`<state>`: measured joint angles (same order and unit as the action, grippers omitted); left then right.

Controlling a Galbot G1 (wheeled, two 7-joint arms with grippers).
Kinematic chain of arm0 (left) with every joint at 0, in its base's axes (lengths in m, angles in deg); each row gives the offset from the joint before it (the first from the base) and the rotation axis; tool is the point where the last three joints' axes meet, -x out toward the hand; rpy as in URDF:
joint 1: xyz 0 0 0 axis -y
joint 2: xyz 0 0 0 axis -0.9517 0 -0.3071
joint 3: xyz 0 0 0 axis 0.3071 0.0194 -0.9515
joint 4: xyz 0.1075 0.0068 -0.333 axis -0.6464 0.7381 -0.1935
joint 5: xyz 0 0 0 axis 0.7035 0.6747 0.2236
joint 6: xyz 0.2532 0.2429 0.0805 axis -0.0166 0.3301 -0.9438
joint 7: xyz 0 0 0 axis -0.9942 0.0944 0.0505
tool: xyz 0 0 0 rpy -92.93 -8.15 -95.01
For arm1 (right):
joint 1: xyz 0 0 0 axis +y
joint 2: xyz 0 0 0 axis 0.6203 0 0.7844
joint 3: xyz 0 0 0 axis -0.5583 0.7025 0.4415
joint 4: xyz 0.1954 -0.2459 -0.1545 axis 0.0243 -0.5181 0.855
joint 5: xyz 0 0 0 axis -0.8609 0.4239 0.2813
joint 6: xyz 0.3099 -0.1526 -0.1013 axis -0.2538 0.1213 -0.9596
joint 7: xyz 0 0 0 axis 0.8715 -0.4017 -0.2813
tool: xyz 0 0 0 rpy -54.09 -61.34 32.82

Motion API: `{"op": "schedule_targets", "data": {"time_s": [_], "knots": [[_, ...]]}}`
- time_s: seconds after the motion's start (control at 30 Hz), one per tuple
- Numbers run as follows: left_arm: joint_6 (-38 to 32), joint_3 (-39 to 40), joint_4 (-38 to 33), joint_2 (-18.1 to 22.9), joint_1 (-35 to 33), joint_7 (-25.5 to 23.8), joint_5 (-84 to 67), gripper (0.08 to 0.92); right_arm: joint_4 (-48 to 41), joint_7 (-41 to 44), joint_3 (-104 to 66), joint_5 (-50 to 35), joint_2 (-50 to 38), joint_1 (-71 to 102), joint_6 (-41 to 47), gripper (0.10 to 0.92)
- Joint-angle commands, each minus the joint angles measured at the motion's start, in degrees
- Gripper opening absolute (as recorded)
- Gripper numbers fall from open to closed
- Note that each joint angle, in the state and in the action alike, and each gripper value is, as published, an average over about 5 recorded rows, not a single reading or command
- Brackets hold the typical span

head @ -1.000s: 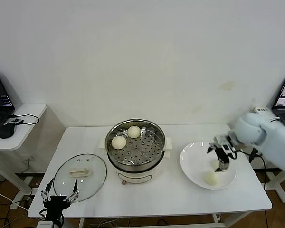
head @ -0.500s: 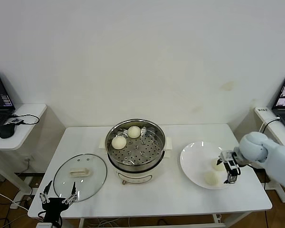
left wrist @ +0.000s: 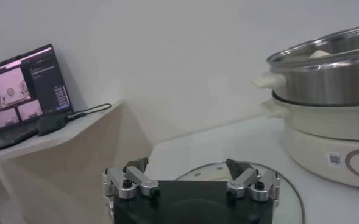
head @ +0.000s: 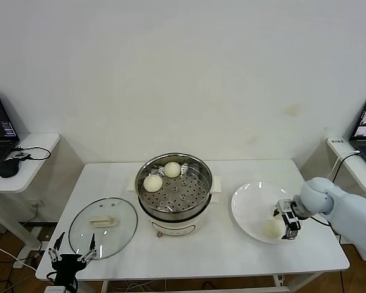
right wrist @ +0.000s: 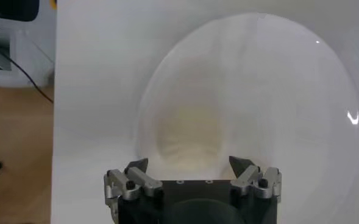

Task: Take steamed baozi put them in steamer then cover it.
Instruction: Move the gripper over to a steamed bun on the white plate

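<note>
We see a rounded, pale grey-white right arm (head: 344,207) and black grippers with silver, screw-studded knuckles, left gripper (left wrist: 190,173), right gripper (right wrist: 191,171).

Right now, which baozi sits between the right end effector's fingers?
The near-side baozi on the white plate, inside the right end effector; its plate-mate lies beside.

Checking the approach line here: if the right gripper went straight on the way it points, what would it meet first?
Most likely a baozi on the plate, lying just ahead between the right gripper's open fingers; depth is unclear.
</note>
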<state>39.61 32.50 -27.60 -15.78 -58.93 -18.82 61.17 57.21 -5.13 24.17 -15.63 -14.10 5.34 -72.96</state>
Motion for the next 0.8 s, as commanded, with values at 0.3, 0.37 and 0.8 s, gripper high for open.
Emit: {"op": "schedule_targets", "data": {"time_s": [0.3, 0.37, 0.8], "knots": [[0.0, 0.0, -0.3, 0.2, -0.2, 0.0, 0.1, 0.823, -0.7, 0.0, -0.5, 0.4, 0.8, 1.0, 0.2, 0.689], [0.0, 0.0, -0.3, 0.2, -0.2, 0.0, 0.1, 0.823, -0.7, 0.0, -0.4, 0.3, 0.9, 0.7, 0.2, 0.670], [0.0, 0.0, -0.3, 0.0, 0.0, 0.1, 0.0, 0.823, 0.2, 2.5, -0.1, -3.4, -0.4, -6.3, 0.3, 0.618]]}}
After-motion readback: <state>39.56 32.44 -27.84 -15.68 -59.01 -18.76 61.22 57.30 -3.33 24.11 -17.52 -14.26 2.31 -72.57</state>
